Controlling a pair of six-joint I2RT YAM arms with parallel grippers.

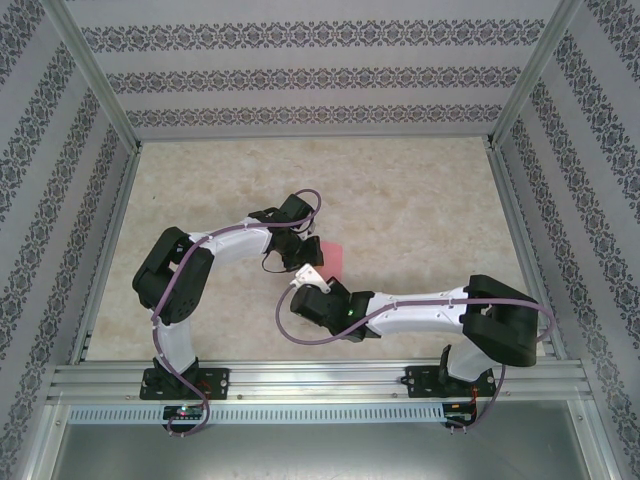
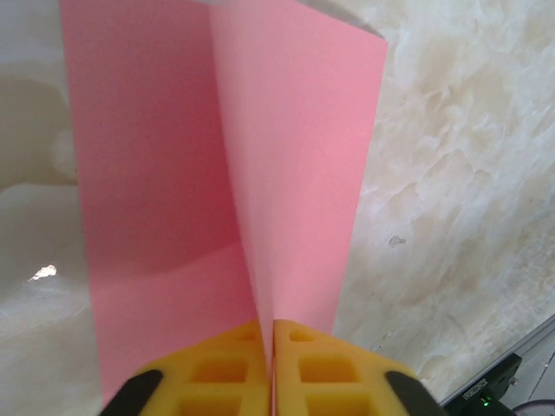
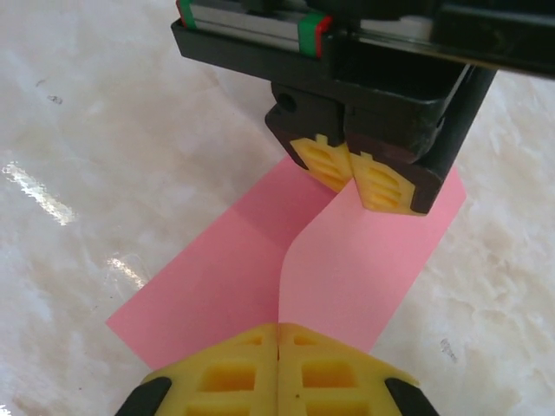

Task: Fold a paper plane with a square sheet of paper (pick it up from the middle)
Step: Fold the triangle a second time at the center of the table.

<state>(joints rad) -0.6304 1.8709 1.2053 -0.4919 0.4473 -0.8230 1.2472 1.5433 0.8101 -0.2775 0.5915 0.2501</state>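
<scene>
The square sheet of paper (image 3: 217,277) is pink and lies on the marble table with its middle pulled up into a ridge, the two halves sloping down to the table. My right gripper (image 3: 277,328) is shut on the near end of that ridge. My left gripper (image 3: 351,165) is shut on the far end, facing the right one. In the left wrist view the sheet (image 2: 156,173) rises as a crease straight out of the shut left gripper (image 2: 270,322). From above, a corner of the sheet (image 1: 332,258) shows beside the left gripper (image 1: 300,248) and right gripper (image 1: 310,274). A paper plane is out of view.
The marble tabletop (image 1: 420,210) is bare around the arms. Patterned walls (image 1: 300,75) with aluminium posts close in the back and sides. A metal rail (image 1: 320,385) carrying both arm bases runs along the near edge.
</scene>
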